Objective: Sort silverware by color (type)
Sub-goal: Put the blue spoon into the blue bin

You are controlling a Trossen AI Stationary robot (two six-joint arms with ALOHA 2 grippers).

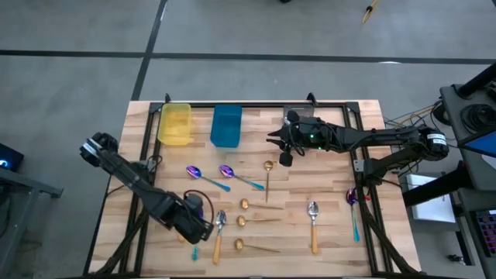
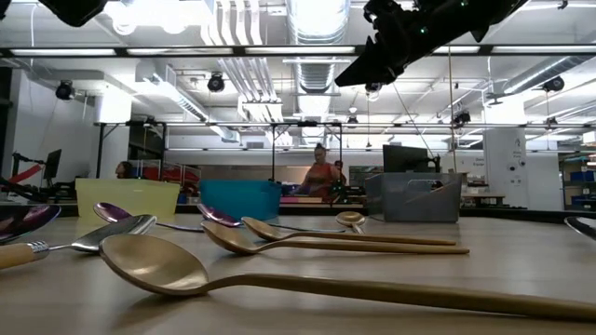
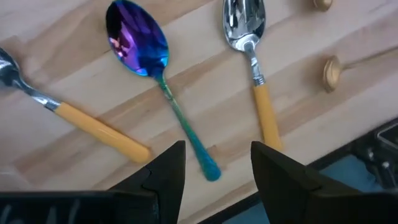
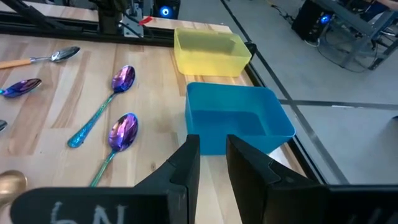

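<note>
Left fingers [image 3: 214,171] stand apart, empty, over a purple spoon [image 3: 138,46]; right fingers [image 4: 212,163] narrow, empty, facing the blue bin [image 4: 239,118].

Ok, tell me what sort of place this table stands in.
Most likely a robotics lab or workshop hall: exposed ceiling ducts, strip lights, a bare concrete floor around the wooden table, and benches with monitors beyond.

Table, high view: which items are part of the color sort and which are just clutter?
Job:
purple spoons
orange-handled spoons
gold spoons
yellow bin, blue bin and grey bin, probably the drop spots

Lying about:
cables off the table's right edge
person in the room behind
</note>
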